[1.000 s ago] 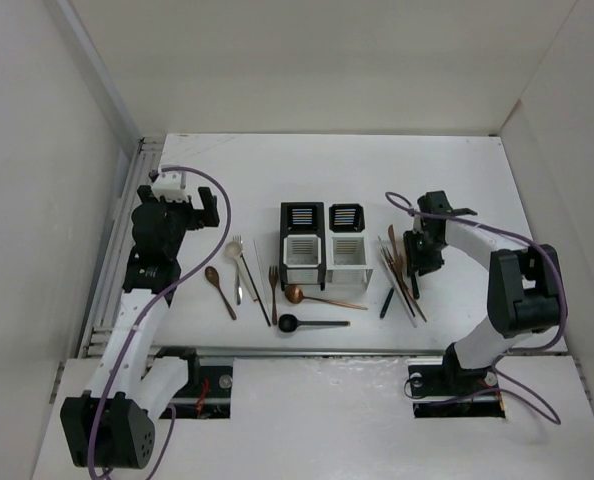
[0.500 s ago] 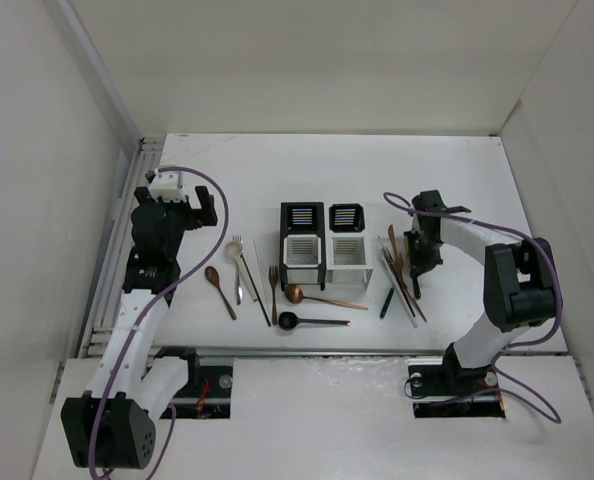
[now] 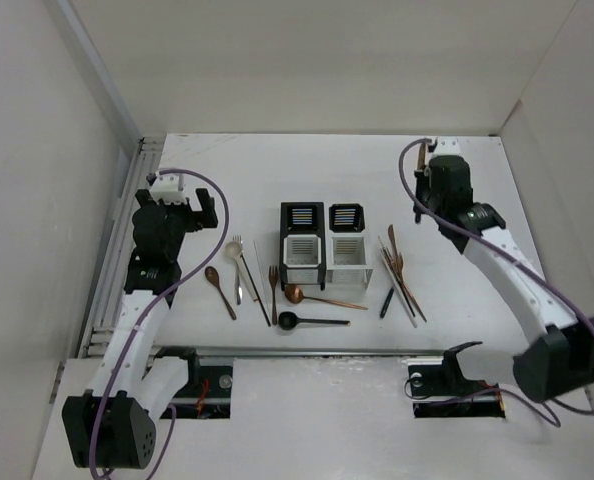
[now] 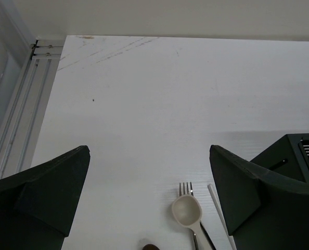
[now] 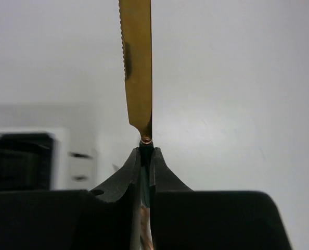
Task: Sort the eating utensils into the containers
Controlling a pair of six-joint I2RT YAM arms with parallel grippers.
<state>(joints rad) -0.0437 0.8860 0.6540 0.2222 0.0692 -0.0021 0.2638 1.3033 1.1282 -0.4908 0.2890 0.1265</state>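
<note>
The containers are two black compartments [image 3: 302, 217] and two white ones [image 3: 348, 256], joined mid-table. Utensils lie to their left: a brown spoon [image 3: 218, 290], a cream spoon [image 3: 237, 262], a copper fork [image 3: 273, 285], a copper spoon [image 3: 307, 296] and a black spoon [image 3: 307, 322]. More utensils lie in a pile to their right [image 3: 399, 272]. My right gripper [image 3: 429, 165] [image 5: 145, 150] is raised above the far right and is shut on a knife with a gold blade [image 5: 136, 62] and a dark handle. My left gripper [image 3: 182, 205] [image 4: 149, 151] is open and empty above the table, left of the utensils.
The left wrist view shows the cream spoon [image 4: 187, 211], fork tines [image 4: 185, 187], a white chopstick [image 4: 217, 200] and a black compartment's corner [image 4: 295, 156]. White walls enclose the table. A rail [image 3: 117, 250] runs along its left edge.
My right gripper has risen from the right-hand pile with the gold knife in it and moved toward the far side. The left arm has barely moved.
</note>
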